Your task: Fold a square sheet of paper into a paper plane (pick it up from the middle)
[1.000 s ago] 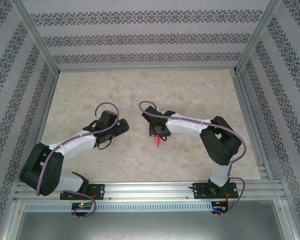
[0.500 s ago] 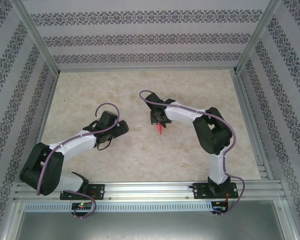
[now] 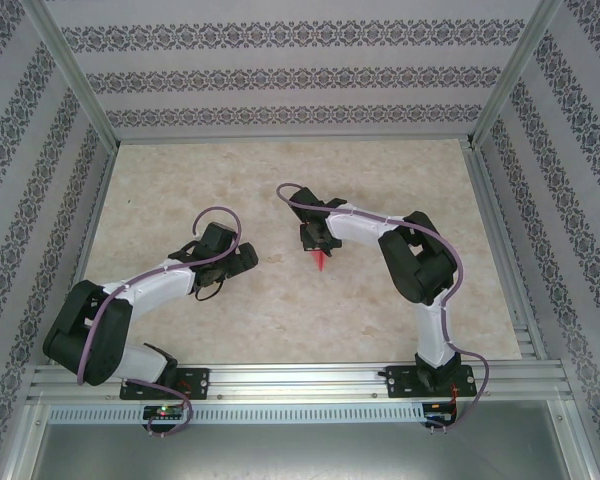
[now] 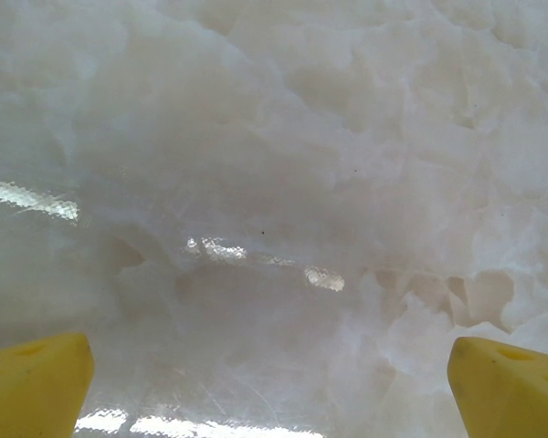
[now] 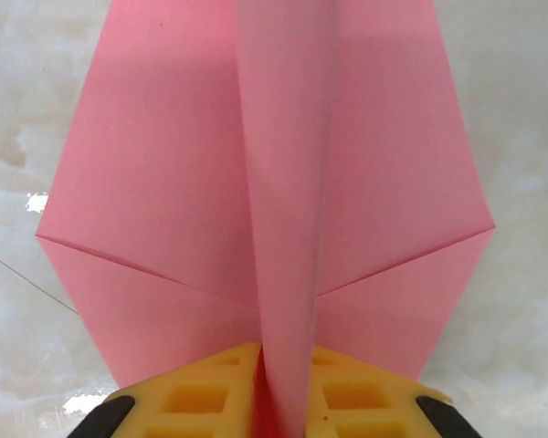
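Observation:
The pink-red paper plane (image 3: 320,261) lies under my right gripper (image 3: 317,244) near the middle of the table, tip pointing toward the near edge. In the right wrist view its centre ridge (image 5: 288,182) runs down between the yellow fingers (image 5: 196,397), which stand close on both sides, while the wings (image 5: 146,210) spread flat left and right. My right gripper (image 5: 283,370) is starting to open around that ridge. My left gripper (image 3: 242,258) rests low over the table to the left, apart from the plane. In its wrist view the left gripper (image 4: 269,383) stands wide open with only marble between the yellow fingertips (image 4: 36,383).
The beige marble tabletop (image 3: 280,180) is boxed by patterned walls (image 3: 290,70) and aluminium posts. A metal rail (image 3: 300,385) runs along the near edge by the arm bases. Bare table lies beyond both grippers.
My right arm has carried the plane away from the near edge toward the table's middle and folded its elbow in. The left arm has barely shifted.

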